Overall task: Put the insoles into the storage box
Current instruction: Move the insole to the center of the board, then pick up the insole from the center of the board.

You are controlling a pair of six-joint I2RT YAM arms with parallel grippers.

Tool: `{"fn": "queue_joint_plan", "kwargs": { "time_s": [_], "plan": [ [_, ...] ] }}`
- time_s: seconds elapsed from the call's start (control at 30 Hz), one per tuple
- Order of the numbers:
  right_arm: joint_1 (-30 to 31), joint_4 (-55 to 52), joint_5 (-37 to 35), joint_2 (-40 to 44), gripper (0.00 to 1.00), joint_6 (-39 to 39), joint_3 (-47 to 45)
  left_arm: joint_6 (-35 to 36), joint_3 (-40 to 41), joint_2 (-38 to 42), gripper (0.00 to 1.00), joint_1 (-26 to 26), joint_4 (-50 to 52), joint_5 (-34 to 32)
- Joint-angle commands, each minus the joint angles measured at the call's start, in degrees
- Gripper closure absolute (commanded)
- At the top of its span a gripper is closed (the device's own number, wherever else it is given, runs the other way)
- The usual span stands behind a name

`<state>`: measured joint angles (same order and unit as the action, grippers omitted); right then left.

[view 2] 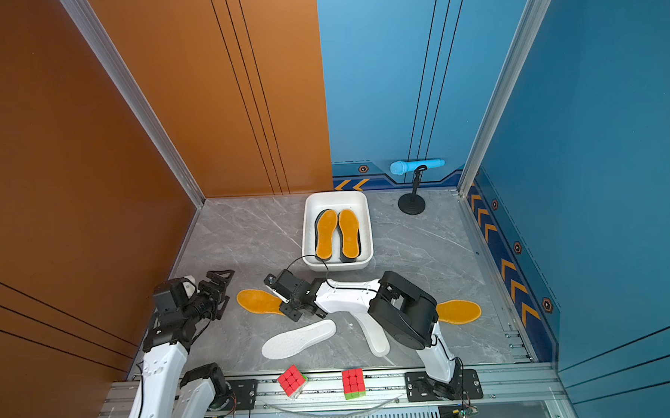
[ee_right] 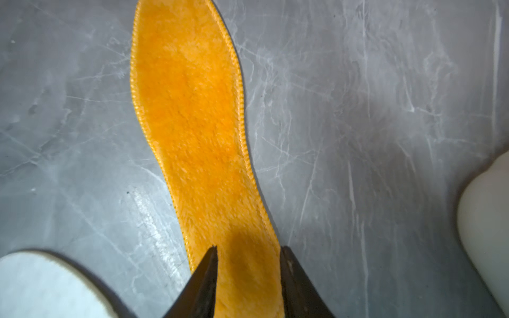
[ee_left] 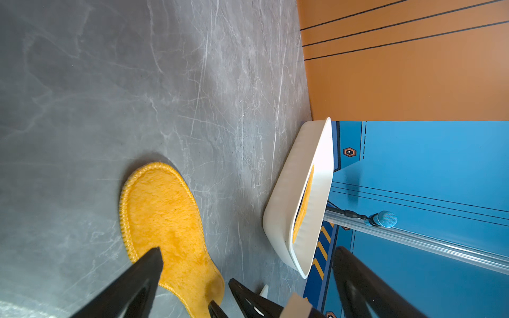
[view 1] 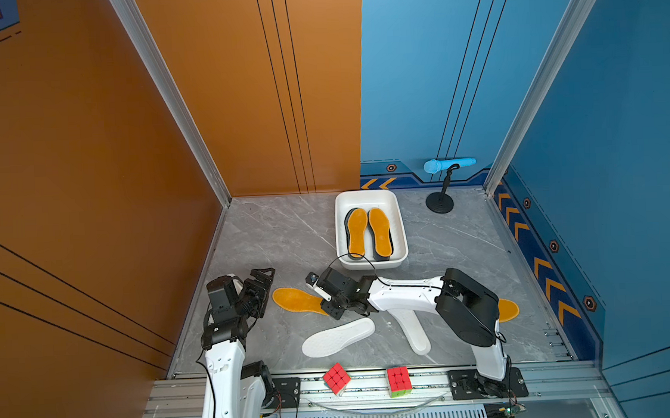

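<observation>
The right gripper stands astride the heel of the orange insole, which runs straight ahead; whether it grips is not clear. The left gripper is open, empty.

We see desk grey, marbled with pale veins | storage box plain white | boxed insoles orange-yellow over black edges | loose insole fuzzy orange-yellow, stitched rim | white insoles all white | cubes red-faced | microphone light blue | stand black | orange wall and blue wall black-lined | skirting band navy with orange chevrons
</observation>
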<state>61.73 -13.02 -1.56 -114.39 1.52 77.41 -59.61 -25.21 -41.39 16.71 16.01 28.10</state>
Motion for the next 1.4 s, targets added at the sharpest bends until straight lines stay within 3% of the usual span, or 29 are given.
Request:
{"fn": "queue_joint_plan", "kwargs": {
  "time_s": [0.0, 0.3, 0.6, 1.37],
  "plan": [
    [-1.6, -1.8, 5.6, 1.8, 0.58, -2.3, 3.2, 0.3, -1.2, -0.3, 0.02, -0.6, -1.5, -1.3],
    [-1.4, -5.7, 9.3, -7.0, 0.56, -3.5, 11.5, 0.4, -1.0, -0.2, 0.02, -1.0, -1.9, -1.1],
    [-1.3, -6.3, 6.2, -10.7, 0.56, -3.4, 12.7, 0.2, -0.3, -0.3, 0.02, -1.1, -2.4, -1.0],
    [-1.5, -5.9, 9.1, -4.8, 0.57, -3.5, 10.0, -0.2, 0.4, -1.0, 0.02, -1.0, -4.0, -0.8]
  ]
}}
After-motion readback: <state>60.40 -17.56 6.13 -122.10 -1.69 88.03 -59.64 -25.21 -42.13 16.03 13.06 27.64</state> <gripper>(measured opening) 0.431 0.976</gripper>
